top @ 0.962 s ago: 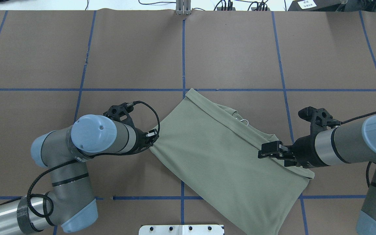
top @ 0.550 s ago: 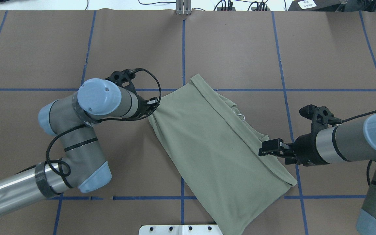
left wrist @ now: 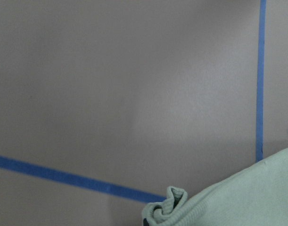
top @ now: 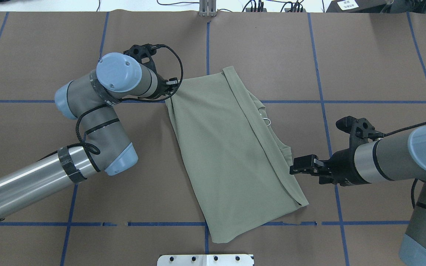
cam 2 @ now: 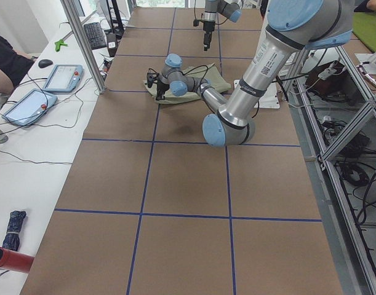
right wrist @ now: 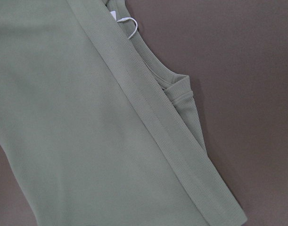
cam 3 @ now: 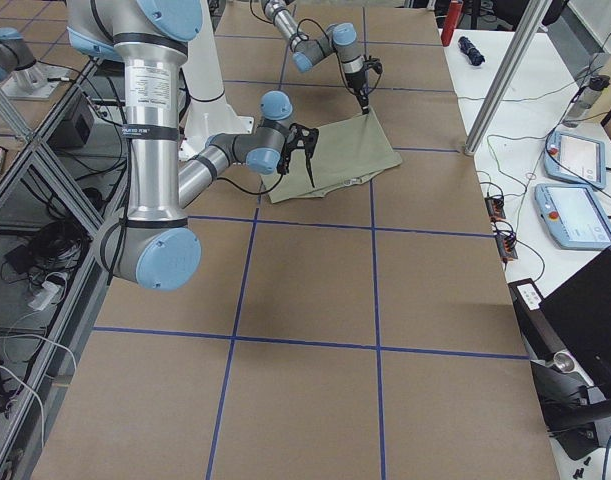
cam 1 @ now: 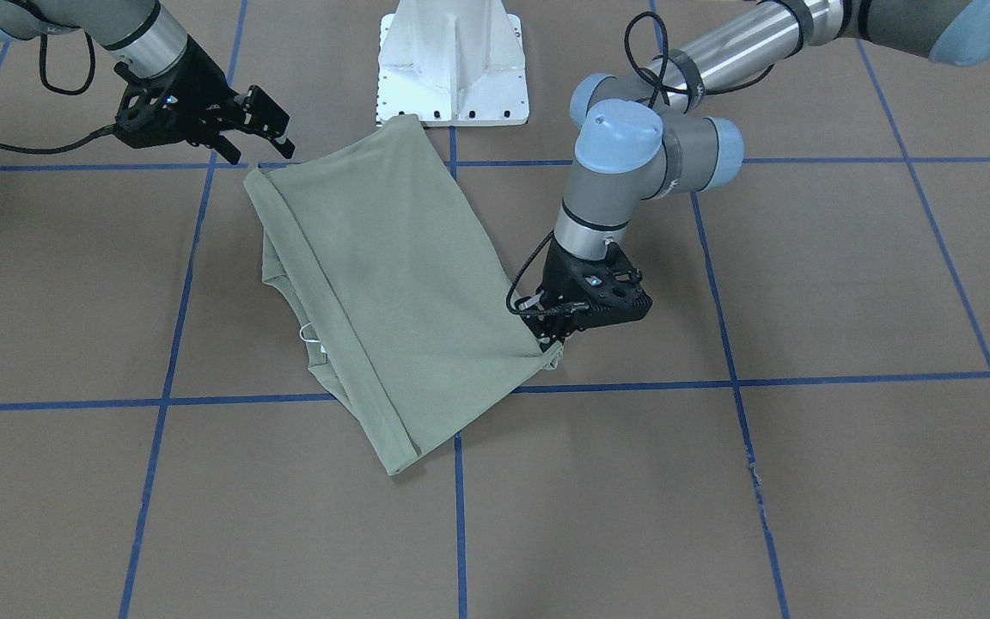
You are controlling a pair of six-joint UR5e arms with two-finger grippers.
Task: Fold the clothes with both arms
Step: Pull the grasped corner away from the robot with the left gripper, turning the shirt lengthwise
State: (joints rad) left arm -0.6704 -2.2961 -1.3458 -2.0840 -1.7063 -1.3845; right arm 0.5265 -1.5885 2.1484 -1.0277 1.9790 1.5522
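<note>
The sage-green shirt (top: 227,155) lies folded in a long slanted band on the brown table, its white tag loop (top: 268,121) showing at the collar. My left gripper (top: 172,87) is shut on the shirt's far left corner; the front view shows it (cam 1: 551,337) pinching that corner low at the table. The left wrist view shows the bunched corner (left wrist: 167,202). My right gripper (top: 293,168) stands open just off the shirt's right edge, holding nothing. In the front view it (cam 1: 276,125) hovers above the shirt's corner. The right wrist view shows the shirt (right wrist: 87,117) and bare table.
The white pedestal base (cam 1: 452,69) stands at the robot's side of the table, touching the shirt's near end. Blue tape lines (top: 207,48) grid the brown surface. Tablets (cam 2: 61,77) and cables lie on a side table, where a person's sleeve (cam 2: 3,61) shows.
My left gripper has dragged its shirt corner away from the robot, swinging the shirt round. The right gripper, earlier over the shirt's edge, now stands beside the shirt.
</note>
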